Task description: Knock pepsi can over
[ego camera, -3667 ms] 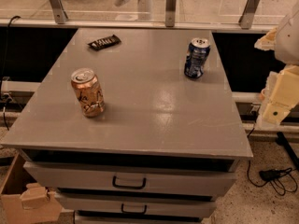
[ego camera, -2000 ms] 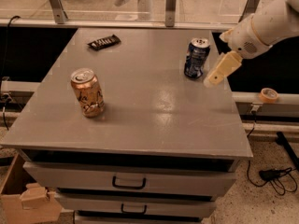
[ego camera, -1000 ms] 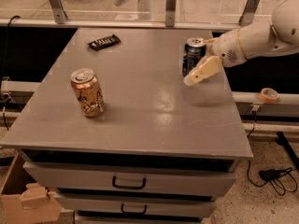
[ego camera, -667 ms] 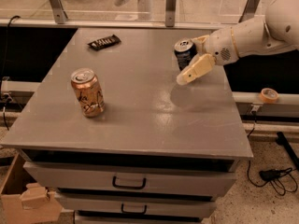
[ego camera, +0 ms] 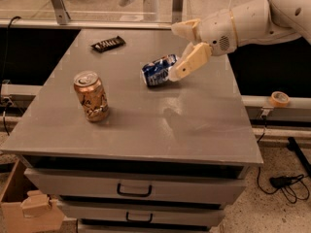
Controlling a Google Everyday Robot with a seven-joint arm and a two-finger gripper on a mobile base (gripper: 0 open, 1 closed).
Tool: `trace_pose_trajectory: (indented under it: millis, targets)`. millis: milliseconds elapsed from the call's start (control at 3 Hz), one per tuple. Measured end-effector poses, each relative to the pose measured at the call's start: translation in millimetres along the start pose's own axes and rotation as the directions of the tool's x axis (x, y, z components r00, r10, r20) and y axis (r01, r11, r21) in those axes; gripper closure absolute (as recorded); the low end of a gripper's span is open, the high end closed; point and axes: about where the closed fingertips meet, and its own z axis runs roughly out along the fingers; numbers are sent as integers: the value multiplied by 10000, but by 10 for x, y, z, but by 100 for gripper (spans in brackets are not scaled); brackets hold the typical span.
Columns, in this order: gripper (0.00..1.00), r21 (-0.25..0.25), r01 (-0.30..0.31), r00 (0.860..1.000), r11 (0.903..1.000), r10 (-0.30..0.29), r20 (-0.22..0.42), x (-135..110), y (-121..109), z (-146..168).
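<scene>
My gripper (ego camera: pixel 175 52) hangs over the table (ego camera: pixel 204 130) toward its 1 o'clock, fingers spread, gripping nothing. The lower finger touches the pepsi can (ego camera: pixel 158 72), lying on its side at the gripper's 8 o'clock. Pushing on could, I judge, roll it into the orange can (ego camera: pixel 91 96) at 8 o'clock

My gripper (ego camera: pixel 176 51) sits at the end of my wrist (ego camera: pixel 218 33), over the far side of the table (ego camera: pixel 204 125). Its two fingers (ego camera: pixel 192 61) are cream-coloured, blocky and wedge-shaped, with rounded edges, and they stand apart. Behind the hand, my wrist is a smooth, rounded white shell with a thin tan band around it and a small round patch of dark dots on its side. Further back, my forearm (ego camera: pixel 291 8) is a thick, plain white casing.
</scene>
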Motion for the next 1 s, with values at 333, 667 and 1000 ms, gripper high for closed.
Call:
trace_pose_trajectory:
  millis: [333, 667, 1000]
  targets:
    - [0, -51, 266, 9994, 9996, -265, 222, -159, 110, -66]
    - [0, 129, 311, 9992, 9994, -314, 231, -163, 109, -170]
    - [0, 1250, 382, 9989, 9914, -346, -304, -13, -80, -626]
